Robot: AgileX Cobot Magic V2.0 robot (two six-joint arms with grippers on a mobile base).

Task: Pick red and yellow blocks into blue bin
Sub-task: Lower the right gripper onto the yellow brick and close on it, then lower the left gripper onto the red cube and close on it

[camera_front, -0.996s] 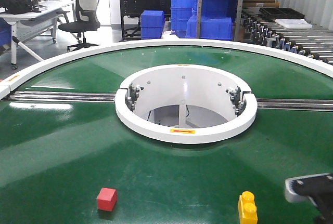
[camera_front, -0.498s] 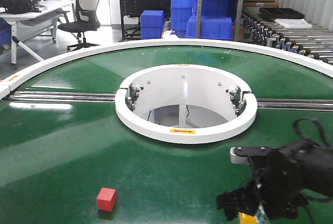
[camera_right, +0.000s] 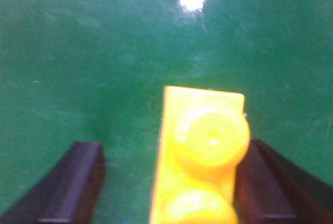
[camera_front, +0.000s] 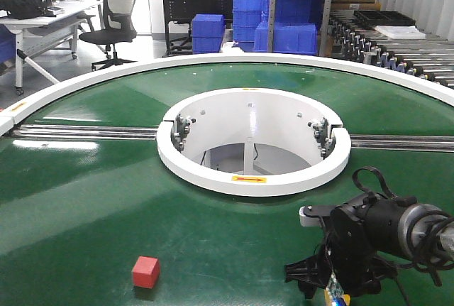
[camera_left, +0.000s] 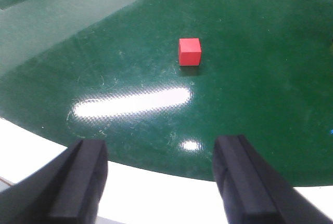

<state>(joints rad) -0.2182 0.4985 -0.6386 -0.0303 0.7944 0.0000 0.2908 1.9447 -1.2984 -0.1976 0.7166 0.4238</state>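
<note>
The red cube [camera_front: 145,272] sits on the green table near its front edge, left of centre. In the left wrist view the red cube [camera_left: 189,51] lies well ahead of my left gripper [camera_left: 164,182], which is open and hangs over the table's white rim. The yellow studded brick [camera_right: 203,151] stands between the fingers of my right gripper [camera_right: 171,187]. It lies close against the right finger [camera_right: 270,182], with a wide gap to the left finger [camera_right: 73,182]. From the front, my right gripper [camera_front: 333,288] covers almost all of the brick. The blue bin is out of view.
A white ring [camera_front: 253,171] surrounds a round hole in the middle of the green table [camera_front: 92,206]. Metal rails [camera_front: 85,133] run left and right from it. Stacked blue crates [camera_front: 208,33], an office chair [camera_front: 113,15] and a roller conveyor [camera_front: 397,50] stand behind.
My right arm has come in from the right edge and lowered over the yellow brick, which it now hides in the front view. The red cube has stayed put.
</note>
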